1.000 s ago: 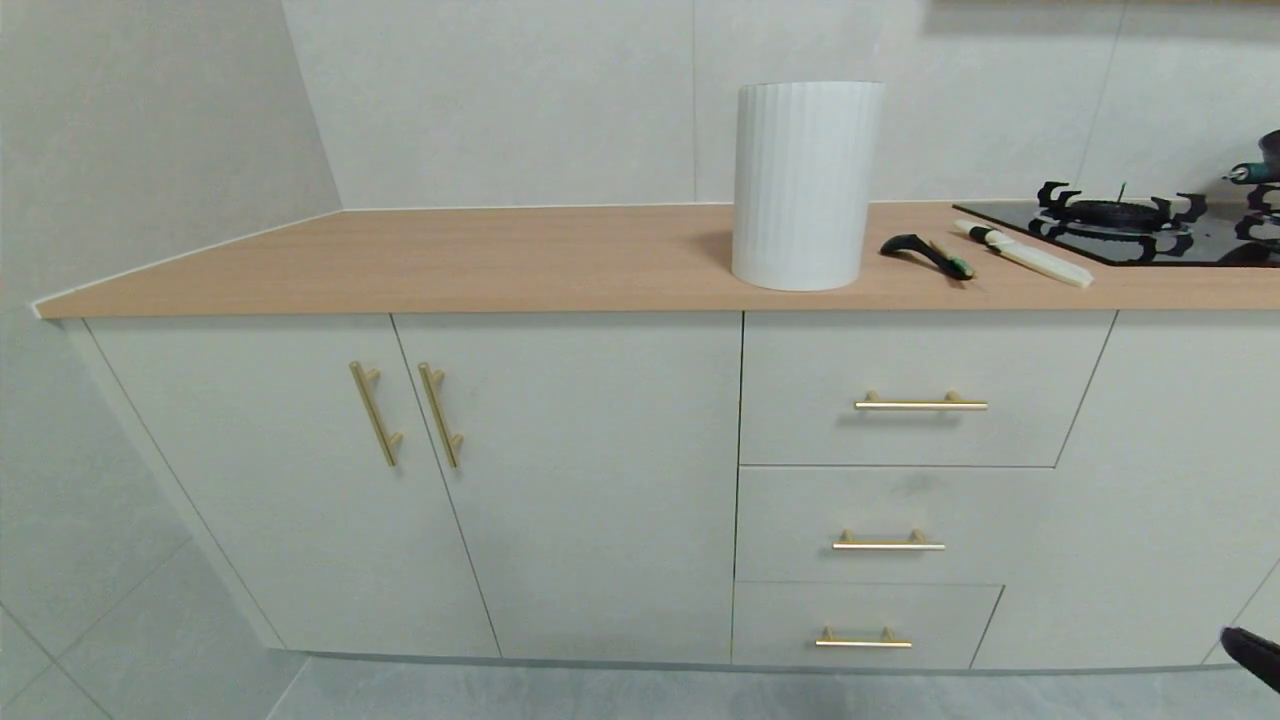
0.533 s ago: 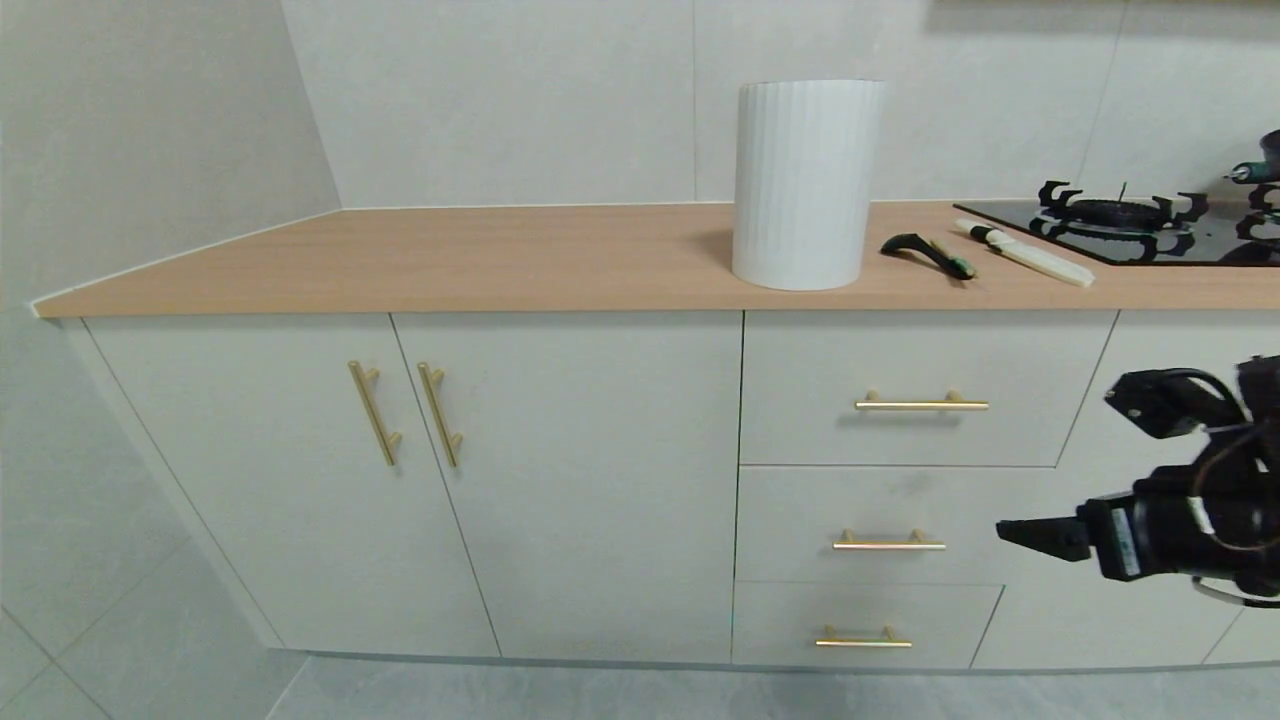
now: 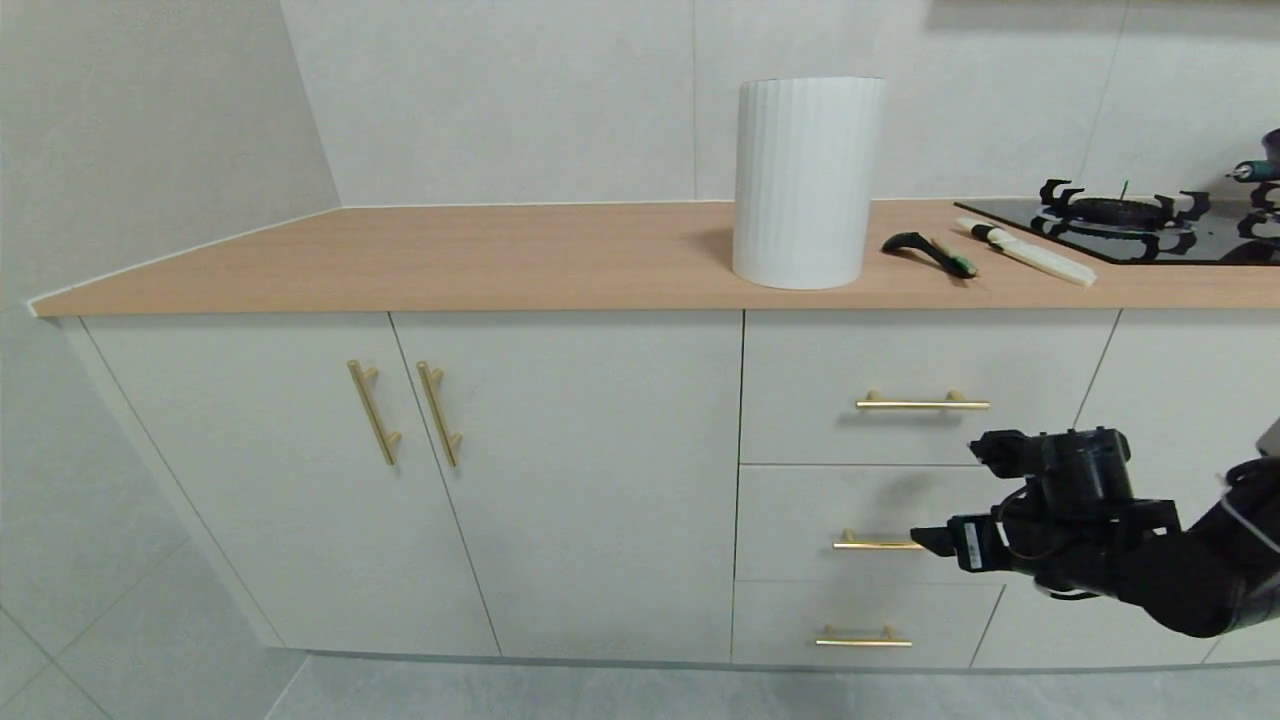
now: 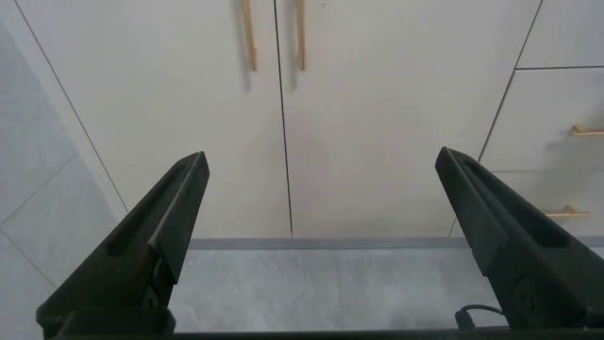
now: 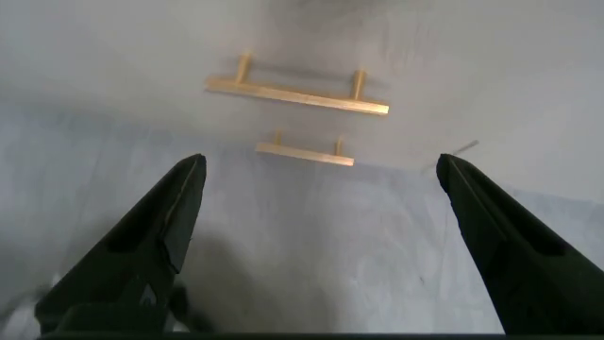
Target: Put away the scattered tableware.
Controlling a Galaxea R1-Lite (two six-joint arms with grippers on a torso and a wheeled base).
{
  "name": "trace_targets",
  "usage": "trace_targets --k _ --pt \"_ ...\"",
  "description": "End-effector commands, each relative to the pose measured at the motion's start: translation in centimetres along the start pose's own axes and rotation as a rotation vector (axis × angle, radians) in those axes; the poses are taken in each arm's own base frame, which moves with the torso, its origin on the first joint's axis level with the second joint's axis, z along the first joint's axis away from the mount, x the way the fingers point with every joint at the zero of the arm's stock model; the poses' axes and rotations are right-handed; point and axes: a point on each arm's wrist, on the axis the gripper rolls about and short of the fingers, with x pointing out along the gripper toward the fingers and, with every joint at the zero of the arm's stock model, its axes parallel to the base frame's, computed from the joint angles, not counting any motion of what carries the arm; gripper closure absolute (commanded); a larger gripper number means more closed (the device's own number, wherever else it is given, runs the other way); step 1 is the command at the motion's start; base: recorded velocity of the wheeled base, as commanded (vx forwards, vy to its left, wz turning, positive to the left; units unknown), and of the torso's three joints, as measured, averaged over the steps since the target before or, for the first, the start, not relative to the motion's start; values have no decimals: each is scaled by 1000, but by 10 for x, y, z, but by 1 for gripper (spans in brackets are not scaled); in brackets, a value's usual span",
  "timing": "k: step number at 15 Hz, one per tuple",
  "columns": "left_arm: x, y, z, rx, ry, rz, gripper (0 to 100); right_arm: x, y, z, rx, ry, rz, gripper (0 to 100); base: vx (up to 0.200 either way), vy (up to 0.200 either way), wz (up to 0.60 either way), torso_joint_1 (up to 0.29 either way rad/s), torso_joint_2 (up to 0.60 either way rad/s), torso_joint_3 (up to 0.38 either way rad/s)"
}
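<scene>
Tableware lies toward the right end of the counter (image 3: pixel 450 260): a black-and-green peeler (image 3: pixel 925 250) near the front edge, just right of a tall white ribbed canister (image 3: pixel 800 185), and a pale knife (image 3: pixel 1030 257) beside the peeler, its far end next to the stove (image 3: pixel 1110 215). Peeler and knife lie close but apart. The right gripper (image 3: pixel 925 542) hangs in front of the middle drawer (image 3: pixel 800 520), by the right end of its gold handle (image 3: pixel 875 545). Its fingers stand wide apart with nothing between them, and it is not touching the handle. The left gripper (image 4: pixel 321 161), fingers also spread and empty, faces the two cabinet doors (image 4: pixel 377 113) low down near the floor (image 4: pixel 311 283).
</scene>
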Motion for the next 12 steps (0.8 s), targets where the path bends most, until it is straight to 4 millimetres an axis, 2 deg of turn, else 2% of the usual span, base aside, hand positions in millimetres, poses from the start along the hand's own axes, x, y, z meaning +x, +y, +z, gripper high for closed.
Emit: trace_targets --k 1,3,6,12 --pt "0 0 0 0 0 0 0 49 3 -37 3 23 -41 0 0 0 0 0 0 0" --pt "0 0 0 0 0 0 0 68 3 -45 3 -8 -94 0 0 0 0 0 0 0" --pt "0 0 0 0 0 0 0 85 5 -46 31 -24 -106 0 0 0 0 0 0 0" --pt "0 0 0 0 0 0 0 103 5 -44 50 -91 -128 0 0 0 0 0 0 0"
